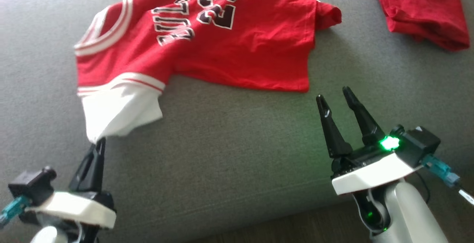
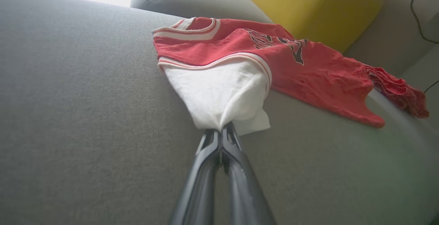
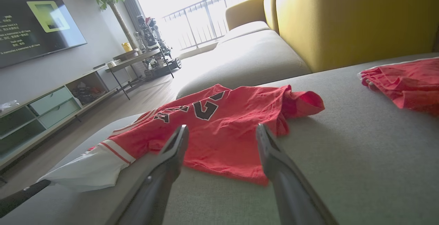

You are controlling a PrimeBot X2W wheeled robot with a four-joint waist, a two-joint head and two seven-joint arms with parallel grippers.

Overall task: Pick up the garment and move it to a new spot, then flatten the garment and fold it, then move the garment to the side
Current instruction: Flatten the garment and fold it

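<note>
The garment (image 1: 229,35) is a red jersey with white sleeves and dark lettering, spread on the grey sofa seat (image 1: 237,154). In the head view my left gripper (image 1: 99,143) is at the lower left, shut on the tip of the white sleeve (image 1: 118,111). The left wrist view shows the garment (image 2: 308,74) beyond the sleeve (image 2: 223,94) pinched between the closed fingers (image 2: 219,142). My right gripper (image 1: 335,98) stands open at the lower right, just short of the jersey's lower hem. From the right wrist, the garment (image 3: 226,129) lies ahead of the spread right gripper (image 3: 222,132).
A second crumpled red cloth (image 1: 422,9) lies at the far right of the seat. A yellow backrest (image 3: 349,15) rises behind the cushion. The seat's front edge (image 1: 259,213) runs below my grippers, with dark floor beyond. A TV (image 3: 34,26) and low cabinet stand across the room.
</note>
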